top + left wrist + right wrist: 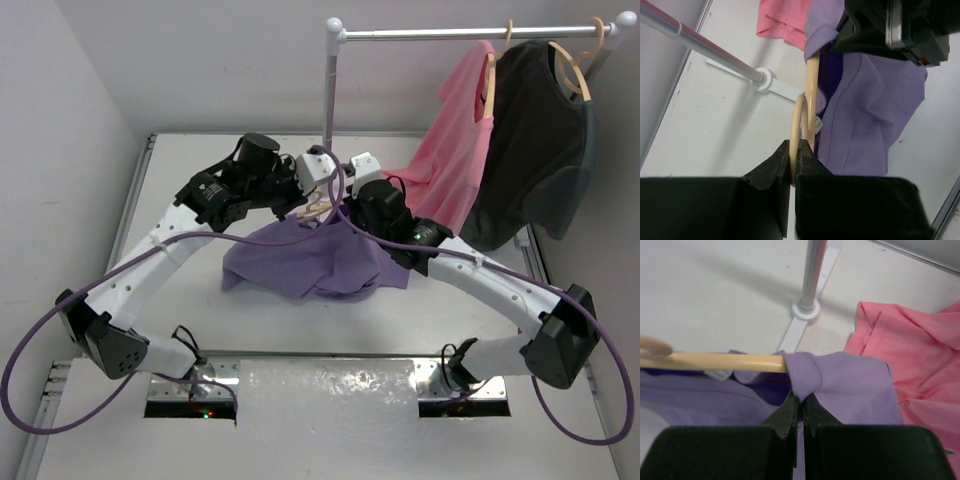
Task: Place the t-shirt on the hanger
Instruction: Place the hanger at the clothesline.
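Note:
The lavender t-shirt (310, 262) lies bunched on the table, its collar end lifted. The tan hanger (315, 210) sticks out of the shirt's neck. My left gripper (795, 150) is shut on the hanger's hook (799, 117); the hanger's arm (811, 80) runs up into the shirt (870, 105). My right gripper (802, 402) is shut on the t-shirt's ribbed collar (805, 377), pulled over the hanger arm (715, 361). In the top view both grippers meet above the shirt, the left (305, 175) and the right (365, 190).
A rail (470, 32) on a post (330, 90) stands at the back, its white foot (807, 310) on the table. A pink shirt (455, 150) and a black shirt (535, 140) hang there on like hangers; the pink hem (920, 355) lies close to my right gripper.

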Motion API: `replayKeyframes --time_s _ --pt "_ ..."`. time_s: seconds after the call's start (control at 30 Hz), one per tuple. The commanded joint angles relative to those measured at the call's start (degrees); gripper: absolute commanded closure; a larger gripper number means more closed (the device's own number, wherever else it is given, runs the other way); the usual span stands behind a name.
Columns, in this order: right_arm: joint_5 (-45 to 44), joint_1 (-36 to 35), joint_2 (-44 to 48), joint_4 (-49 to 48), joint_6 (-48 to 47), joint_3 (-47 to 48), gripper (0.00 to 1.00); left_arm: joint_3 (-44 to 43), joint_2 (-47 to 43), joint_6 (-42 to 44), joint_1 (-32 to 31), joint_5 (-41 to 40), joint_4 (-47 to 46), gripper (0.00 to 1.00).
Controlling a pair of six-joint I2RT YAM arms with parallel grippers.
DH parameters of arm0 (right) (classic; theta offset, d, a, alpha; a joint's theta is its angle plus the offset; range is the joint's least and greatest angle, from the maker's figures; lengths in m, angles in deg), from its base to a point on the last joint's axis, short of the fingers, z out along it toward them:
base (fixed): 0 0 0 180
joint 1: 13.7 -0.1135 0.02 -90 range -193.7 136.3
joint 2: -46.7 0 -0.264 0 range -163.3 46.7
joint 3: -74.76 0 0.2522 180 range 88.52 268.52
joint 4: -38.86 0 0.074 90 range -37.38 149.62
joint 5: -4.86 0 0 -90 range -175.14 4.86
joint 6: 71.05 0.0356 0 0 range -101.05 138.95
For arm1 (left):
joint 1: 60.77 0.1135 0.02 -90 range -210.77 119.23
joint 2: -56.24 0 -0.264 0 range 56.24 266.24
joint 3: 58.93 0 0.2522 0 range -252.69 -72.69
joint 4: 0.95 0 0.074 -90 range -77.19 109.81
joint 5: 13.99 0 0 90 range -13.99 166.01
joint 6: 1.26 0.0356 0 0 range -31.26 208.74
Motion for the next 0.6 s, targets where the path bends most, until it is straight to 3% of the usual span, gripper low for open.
replayKeyframes --time_s 0.0,0.17,0.2,0.23,0.27,0.3,0.33,0.5,0.57 --pt "3.52 -0.13 0.42 -0.23 -4.74 -0.17 1.00 -3.56 0.12 1.13 -0.31 -0.76 -4.11 1.00" --pt "6.95 -0.04 1.55 2.23 -5.27 -0.17 1.00 -8.75 1.00 1.39 -0.23 -1.03 -2.71 1.00" --pt "8.44 -0.13 2.26 3.98 -6.14 -0.44 0.87 -8.93 0.22 1.74 -0.23 -1.03 -2.71 1.00" --pt "12.19 -0.04 2.96 5.30 -8.93 -0.26 0.47 -8.76 -0.31 2.61 -0.23 -0.85 -2.53 1.00" --pt "13.71 -0.13 4.97 8.88 -10.88 0.69 0.27 -8.23 -1.45 3.23 -0.23 -0.68 -2.36 1.00" --pt "15.29 -0.13 6.12 11.35 -13.51 1.84 0.09 -7.88 -2.16 5.32 -0.23 0.80 -1.66 1.00" --pt "16.18 -0.04 7.26 13.64 -14.58 3.15 0.01 -7.27 -2.95 6.82 -0.14 2.39 -1.13 1.00" --pt "23.65 -0.04 12.81 27.70 -25.54 15.80 0.03 -3.49 -6.91 13.94 -0.23 9.51 1.50 1.00" --pt "29.51 -0.13 12.46 32.53 -28.55 19.59 0.15 -2.87 -7.43 15.79 -0.22 11.71 2.57 1.00"
